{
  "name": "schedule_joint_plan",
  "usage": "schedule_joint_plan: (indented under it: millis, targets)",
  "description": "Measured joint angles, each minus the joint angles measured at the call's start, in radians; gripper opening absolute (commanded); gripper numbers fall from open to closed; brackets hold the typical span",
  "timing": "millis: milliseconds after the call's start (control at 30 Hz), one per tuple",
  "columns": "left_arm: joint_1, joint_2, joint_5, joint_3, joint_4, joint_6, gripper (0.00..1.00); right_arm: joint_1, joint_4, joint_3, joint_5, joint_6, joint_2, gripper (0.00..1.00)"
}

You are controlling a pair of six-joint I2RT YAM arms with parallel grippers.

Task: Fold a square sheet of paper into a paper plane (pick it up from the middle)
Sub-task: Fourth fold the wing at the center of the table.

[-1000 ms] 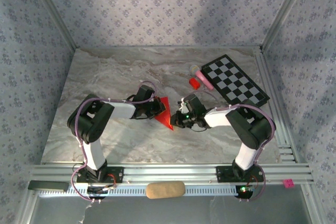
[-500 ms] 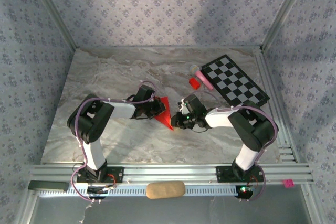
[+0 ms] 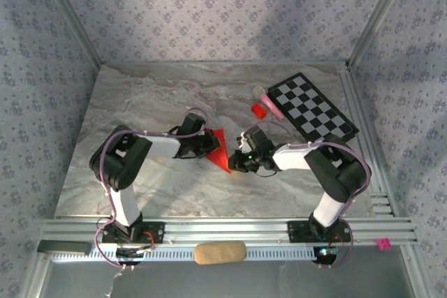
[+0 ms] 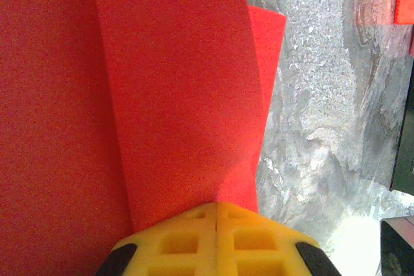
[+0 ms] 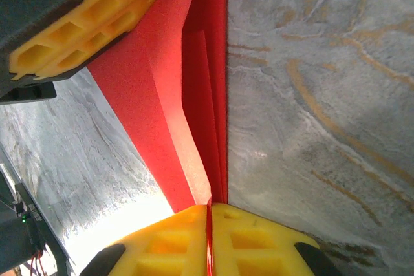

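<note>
From above, the bright red sheet of thin paper (image 3: pixel 219 151), creased into a narrow layered wedge, lies near the middle of the grey marbled tabletop (image 3: pixel 140 102), its tip toward six o'clock. The left pincer (image 3: pixel 208 144) meets it from nine o'clock and the right pincer (image 3: pixel 236 161) from four o'clock. A small red block (image 3: pixel 259 109) sits well apart at one o'clock.

At the left wrist, the left pincer (image 4: pixel 215 224) is clenched at six o'clock, nipping the sheet (image 4: pixel 162 95), whose panels run up toward twelve.

At the right wrist, the right pincer (image 5: pixel 209 224) is clamped on the stacked edges of the sheet (image 5: pixel 194 95), and the left pincer (image 5: pixel 84 11) grips the same paper at eleven o'clock.

This looks like a late fold, with the dart's body formed but the wings probably not set. The next move likely needs one pincer to anchor the centre crease while the other turns a flap over along it — gently, since opposed pulls could tear the paper.
</note>
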State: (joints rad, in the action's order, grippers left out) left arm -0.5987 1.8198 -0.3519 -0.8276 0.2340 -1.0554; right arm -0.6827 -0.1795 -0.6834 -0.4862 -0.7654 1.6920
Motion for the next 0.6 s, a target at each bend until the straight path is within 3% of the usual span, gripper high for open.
schedule_joint_plan:
  millis: [600]
  targets:
    - [-0.005, 0.0, 0.0, 0.0, -0.002, 0.0, 0.02, -0.005, 0.047, 0.005, -0.016, 0.026, -0.016, 0.08]
